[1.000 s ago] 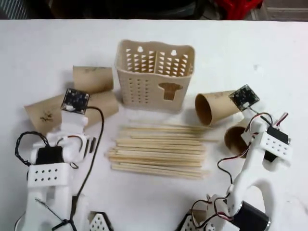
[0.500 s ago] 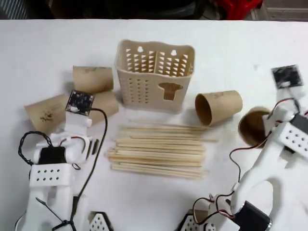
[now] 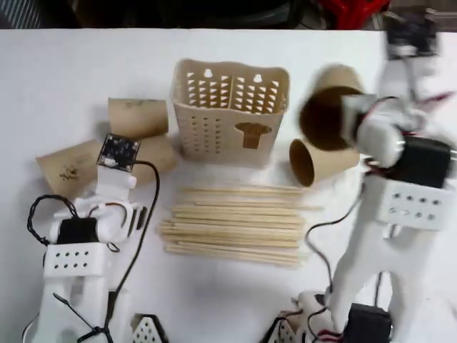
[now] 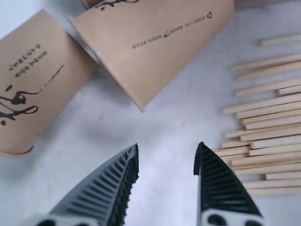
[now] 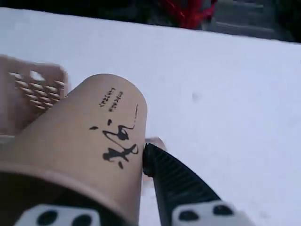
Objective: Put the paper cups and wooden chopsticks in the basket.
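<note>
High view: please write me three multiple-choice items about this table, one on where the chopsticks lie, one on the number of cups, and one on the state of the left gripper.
1. Where are the chopsticks?
A. on the table, between the basket and the arms
B. inside the basket
C. in a gripper

2. How many cups are there?
A. two
B. five
C. eight

3. The left gripper is
A. shut on a chopstick
B. shut on a cup
C. open and empty

Answers:
1 A, they lie in a heap on the table, on the arms' side of the basket.
2 B, three lie left of the basket and one right of it, plus the raised cup beside the basket.
3 C, its jaws stand apart over bare table.
</note>
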Robot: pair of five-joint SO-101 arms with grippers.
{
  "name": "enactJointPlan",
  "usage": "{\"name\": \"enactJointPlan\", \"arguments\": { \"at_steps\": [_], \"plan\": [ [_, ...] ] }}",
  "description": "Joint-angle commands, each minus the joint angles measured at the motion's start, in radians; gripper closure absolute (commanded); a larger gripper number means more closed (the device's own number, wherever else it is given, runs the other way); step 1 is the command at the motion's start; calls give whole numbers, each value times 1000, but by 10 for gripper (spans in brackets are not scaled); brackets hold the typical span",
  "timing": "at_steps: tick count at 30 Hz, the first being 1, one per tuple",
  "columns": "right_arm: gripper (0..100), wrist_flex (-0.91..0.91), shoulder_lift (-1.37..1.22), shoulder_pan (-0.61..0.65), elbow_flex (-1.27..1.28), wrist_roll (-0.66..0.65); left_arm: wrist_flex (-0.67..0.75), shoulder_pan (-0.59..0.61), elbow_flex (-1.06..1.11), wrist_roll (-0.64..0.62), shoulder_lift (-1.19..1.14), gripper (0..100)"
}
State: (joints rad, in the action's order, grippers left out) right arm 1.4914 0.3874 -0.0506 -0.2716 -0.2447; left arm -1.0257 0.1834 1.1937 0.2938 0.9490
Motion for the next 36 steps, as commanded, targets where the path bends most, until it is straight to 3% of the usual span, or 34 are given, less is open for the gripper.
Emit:
{"name": "enactJointPlan", "arguments": {
  "at_steps": [1,6,15,23,29,36],
  "plan": [
    [982,-16,-16,176,-58,71,29,-19,-2,3,19,795],
    [982,-59,-120,262,-58,112,80,-56,37,3,21,797],
    [982,-174,-209,265,-58,176,83,-56,41,5,21,797],
    [975,-119,-208,266,-57,176,83,-56,43,5,21,797],
    [855,-120,-209,263,-55,176,83,-56,43,5,21,797],
    [807,-208,-209,269,-57,175,83,-56,44,5,21,797]
  ]
}}
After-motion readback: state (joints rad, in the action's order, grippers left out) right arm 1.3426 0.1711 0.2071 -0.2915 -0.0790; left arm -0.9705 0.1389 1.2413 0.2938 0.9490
